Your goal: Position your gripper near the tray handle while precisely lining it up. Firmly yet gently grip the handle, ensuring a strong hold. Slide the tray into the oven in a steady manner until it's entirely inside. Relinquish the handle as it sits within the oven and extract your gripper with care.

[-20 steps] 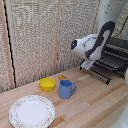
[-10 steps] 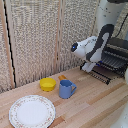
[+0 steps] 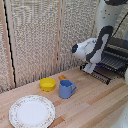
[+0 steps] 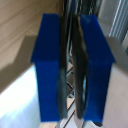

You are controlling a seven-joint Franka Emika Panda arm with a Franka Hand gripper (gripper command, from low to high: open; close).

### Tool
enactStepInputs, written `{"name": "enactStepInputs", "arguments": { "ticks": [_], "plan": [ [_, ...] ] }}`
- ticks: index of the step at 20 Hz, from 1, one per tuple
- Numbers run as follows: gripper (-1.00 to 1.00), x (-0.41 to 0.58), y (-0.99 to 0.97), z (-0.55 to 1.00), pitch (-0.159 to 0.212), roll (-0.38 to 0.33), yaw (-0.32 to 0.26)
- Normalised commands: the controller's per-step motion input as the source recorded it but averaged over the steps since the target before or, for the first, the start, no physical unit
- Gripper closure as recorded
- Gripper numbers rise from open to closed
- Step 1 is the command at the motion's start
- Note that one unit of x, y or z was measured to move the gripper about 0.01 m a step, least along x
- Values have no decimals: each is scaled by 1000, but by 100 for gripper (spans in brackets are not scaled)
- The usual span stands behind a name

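Observation:
My gripper [image 3: 89, 68] is at the front edge of the black wire tray [image 3: 108, 71], which sticks out of the oven [image 3: 119, 47] at the exterior view's right. In the wrist view the gripper [image 4: 71, 70] shows two blue fingertips [image 4: 49, 65] pressed close together, with thin dark bars of the tray handle [image 4: 70, 47] pinched in the narrow gap. It looks shut on the handle. More rack bars run on behind the fingers. Most of the oven is cut off by the picture's edge.
A blue mug [image 3: 66, 89] and a yellow bowl [image 3: 48, 83] stand on the wooden table [image 3: 90, 105] toward the exterior view's left of the gripper. A round patterned plate [image 3: 32, 111] lies nearer the front left. A pale slatted wall [image 3: 40, 35] stands behind.
The hand has sunk very slightly at the tray's front edge. The tray, mug, bowl and plate look unmoved.

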Motion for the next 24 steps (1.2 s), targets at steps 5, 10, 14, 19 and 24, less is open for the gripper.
{"name": "enactStepInputs", "arguments": {
  "ticks": [5,10,14,19,24],
  "plan": [
    [100,-118,-740,430,6,-9,99],
    [100,-208,-853,659,-30,-11,58],
    [100,-176,-824,699,-29,-27,34],
    [100,-41,-915,451,-6,0,41],
    [100,-26,-970,145,0,-8,46]
  ]
}}
